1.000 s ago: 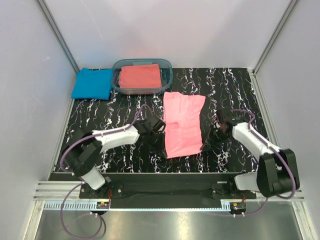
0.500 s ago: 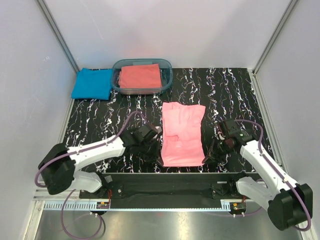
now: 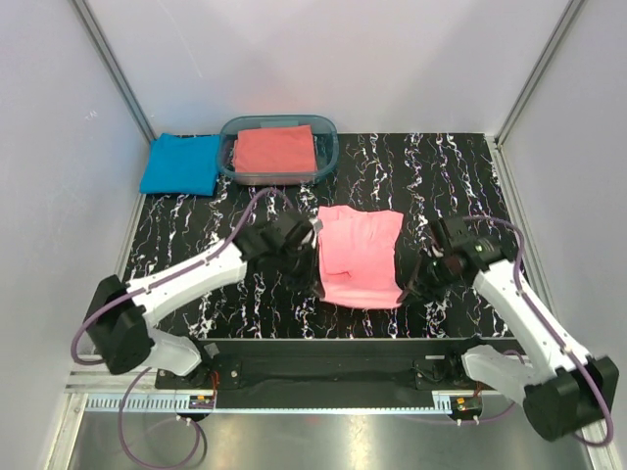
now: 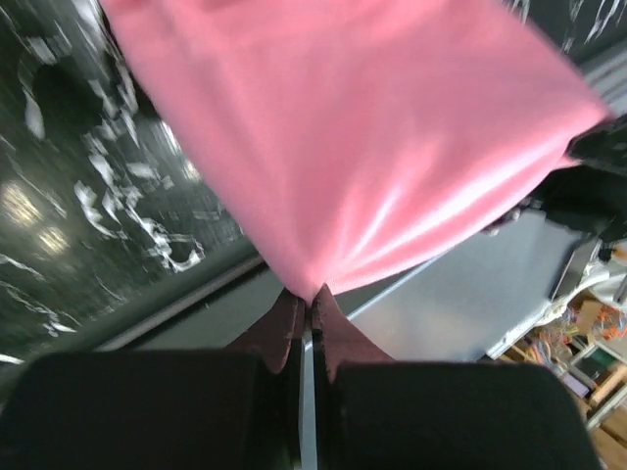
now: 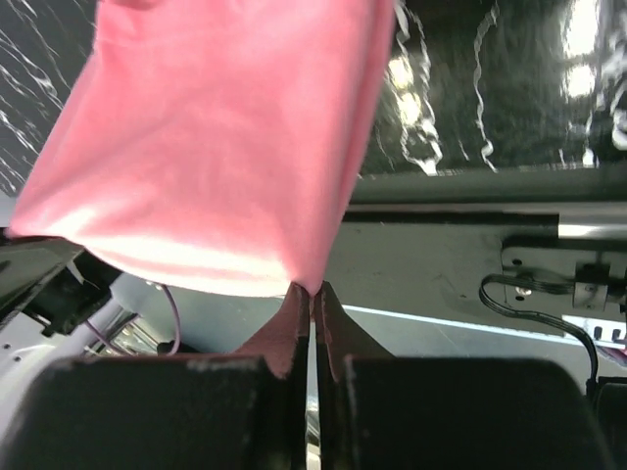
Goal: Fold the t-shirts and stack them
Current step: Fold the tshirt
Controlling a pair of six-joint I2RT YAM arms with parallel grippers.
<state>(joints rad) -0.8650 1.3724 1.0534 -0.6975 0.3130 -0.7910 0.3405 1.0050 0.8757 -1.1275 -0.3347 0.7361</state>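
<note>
At the far left corner we see a folded bright blue t-shirt (image 3: pixel 181 164) lying flat on the black marbled table (image 3: pixel 451 176). It sits just beside a clear bluish tub (image 3: pixel 330 149) that holds a folded coral-red t-shirt (image 3: pixel 275 150). Moving right, our left gripper (image 3: pixel 313 279) is clamped tight on the near left corner of the light pink t-shirt (image 3: pixel 361 257). The shirt's near edge is raised off the table between the two arms. On the right, our right gripper (image 3: pixel 409 282) is pinched closed on the near right corner of the same shirt.
</note>
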